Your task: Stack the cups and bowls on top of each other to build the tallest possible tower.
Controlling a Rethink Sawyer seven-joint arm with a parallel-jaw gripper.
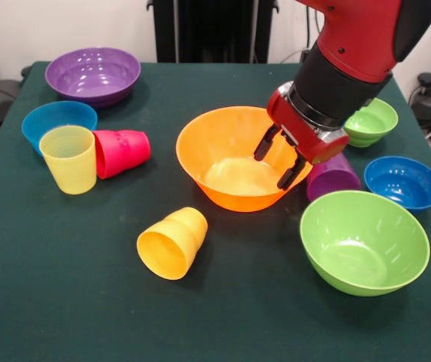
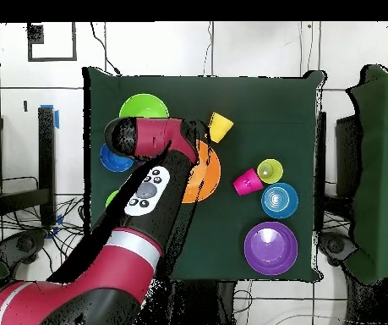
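Desk: dark green cloth top (image 1: 64, 302), pale wall and some black gear behind it, bowls and cups scattered all over.
Hand: the hand (image 1: 278, 160) hangs over the right side of the large orange bowl (image 1: 223, 158), two black fingers (image 1: 266, 143) spread apart with nothing between them, so it's open and empty. Tips sit just above the bowl's inside wall; can't tell if they touch it.
Orange bowl: upright, middle of the desk, nothing stacked in it. From overhead the arm (image 2: 138, 203) hides most of it.
Purple cup: the purple cup (image 1: 333, 175) lies on its side right beside the hand, tucked against the orange bowl's right edge, partly hidden by the wrist.
Yellow-orange cup: the yellow-orange cup (image 1: 172, 243) is tipped over in front of the orange bowl, mouth facing the camera, well clear of the hand.
Left bunch: pale yellow cup (image 1: 69, 158) standing upright, red-pink cup (image 1: 121, 152) on its side touching it, small blue bowl (image 1: 58, 121) just behind them, large purple bowl (image 1: 93, 75) further back.
Right bunch: large lime green bowl (image 1: 364, 241) up front, second small blue bowl (image 1: 403, 182) behind it, small lime green bowl (image 1: 371, 121) behind the wrist.
Tower: nothing's stacked, every piece sits on its own.
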